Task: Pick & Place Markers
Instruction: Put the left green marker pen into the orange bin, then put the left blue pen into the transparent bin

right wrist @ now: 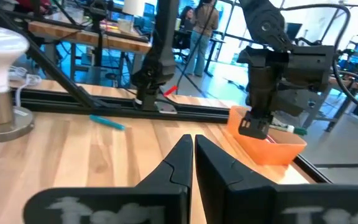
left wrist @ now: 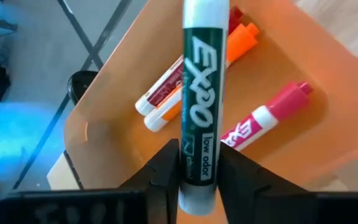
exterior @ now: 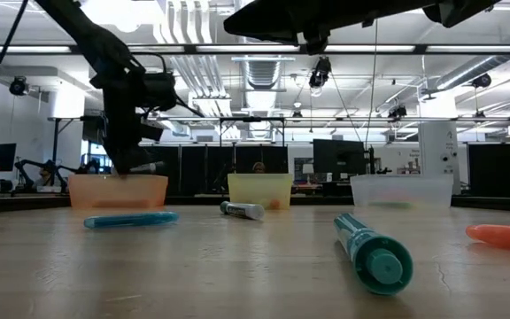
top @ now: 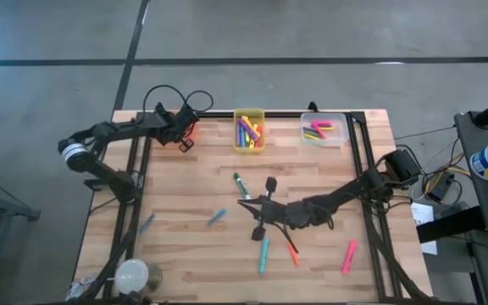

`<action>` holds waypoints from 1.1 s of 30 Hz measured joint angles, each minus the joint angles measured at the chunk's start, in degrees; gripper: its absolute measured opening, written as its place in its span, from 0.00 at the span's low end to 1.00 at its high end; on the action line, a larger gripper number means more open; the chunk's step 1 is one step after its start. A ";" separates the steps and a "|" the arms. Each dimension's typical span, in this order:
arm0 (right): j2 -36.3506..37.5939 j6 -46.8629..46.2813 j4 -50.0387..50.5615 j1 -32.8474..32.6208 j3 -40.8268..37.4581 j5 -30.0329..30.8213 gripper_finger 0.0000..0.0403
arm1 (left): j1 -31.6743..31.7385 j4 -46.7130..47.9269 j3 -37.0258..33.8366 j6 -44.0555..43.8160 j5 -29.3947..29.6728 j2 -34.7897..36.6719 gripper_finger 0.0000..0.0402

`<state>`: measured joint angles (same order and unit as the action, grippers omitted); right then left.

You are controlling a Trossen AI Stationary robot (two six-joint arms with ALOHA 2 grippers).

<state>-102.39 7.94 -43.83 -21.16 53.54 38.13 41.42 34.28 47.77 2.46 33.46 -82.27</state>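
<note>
Between my left gripper (left wrist: 197,177) fingers sits a green-and-white capped dry-erase marker (left wrist: 201,106), pinched near one end with the rest of the barrel sticking out over the translucent orange plastic bin (left wrist: 104,124). The jaws stand narrow against the barrel; whether they are slackening I cannot tell. I judge the marker light, rigid and smooth-skinned, so it would roll or slip if taken at the tip. The middle of the barrel, across its width, is the safest place to grip.

Below it in the bin lie an orange marker (left wrist: 238,40), a dark red one (left wrist: 166,90) and a pink-capped one (left wrist: 266,118). They will only cushion a drop, not block it.

My right gripper (right wrist: 192,155) is pressed shut on nothing, well above the wooden table (top: 176,195) near its middle. Around it, in the overhead view, lie loose markers: a green one (top: 241,185), a teal one (top: 263,255), a short orange-red one (top: 293,252), a pink one (top: 348,257) and two blue ones (top: 217,218) farther left. None is stacked or hemmed in, and each has free space at both sides for my fingers.

Farther back along the table's edge stand the yellow bin (top: 249,131) and the clear bin (top: 324,130), both already holding markers. A white lamp bulb (top: 130,274) sits at the near left corner, out of the way.
</note>
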 joint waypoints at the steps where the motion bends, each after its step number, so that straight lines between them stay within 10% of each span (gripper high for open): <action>1: 0.00 0.00 0.02 -0.01 0.00 -0.02 0.03 | 0.10 -0.06 -0.01 -0.01 0.46 -0.20 0.25; 17: -0.02 0.17 0.37 -0.89 -0.09 -0.07 0.03 | -3.59 14.95 3.98 -0.42 -0.81 5.44 0.30; 33: -0.07 -5.10 -0.02 -8.47 -4.34 -0.61 0.03 | -39.09 37.75 -1.91 -38.78 -25.51 9.98 0.01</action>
<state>-102.45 2.84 -43.86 -29.63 49.20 37.52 2.32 72.03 45.86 -36.32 7.95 -72.28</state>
